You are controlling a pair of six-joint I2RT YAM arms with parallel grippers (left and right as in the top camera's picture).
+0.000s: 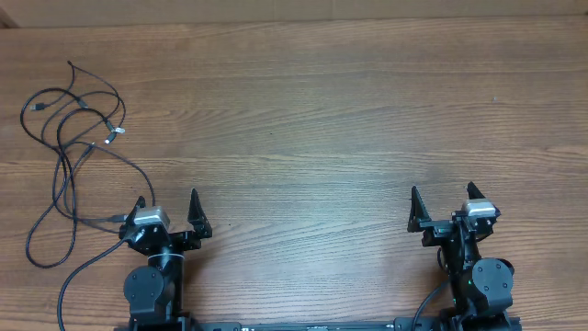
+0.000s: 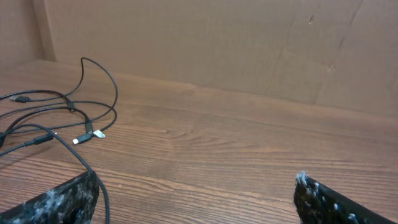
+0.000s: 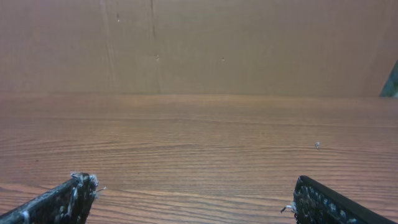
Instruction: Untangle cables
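The left hand (image 1: 167, 199) and right hand (image 1: 442, 189) are seen wide open and empty, while the cables (image 1: 90, 145) are heaped at ten o'clock on the counter (image 1: 322, 110), with one strand trailing just beside the left hand. If that arm is swung out, the strand could be snagged and the tangle drawn tighter.

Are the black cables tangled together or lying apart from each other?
Tangled. In the overhead view the cables cross and loop over one another in one heap on the left part of the table.
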